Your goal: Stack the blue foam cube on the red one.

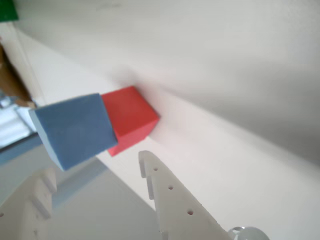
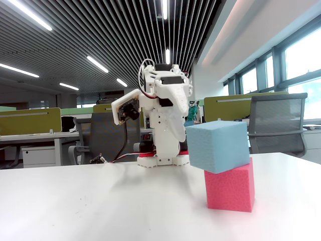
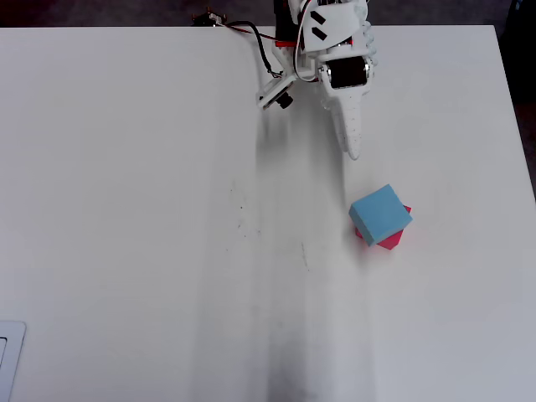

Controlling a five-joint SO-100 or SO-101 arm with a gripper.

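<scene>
I see the blue foam cube point(image 2: 217, 146) resting on top of the red one point(image 2: 230, 186), shifted a little off-centre and turned so its corners overhang. Both sit on the white desk point(image 3: 151, 209), ahead of my gripper point(image 3: 354, 153) and well apart from it. The gripper holds nothing; in the wrist view its white fingers point(image 1: 172, 200) stand spread with a gap between them.
</scene>
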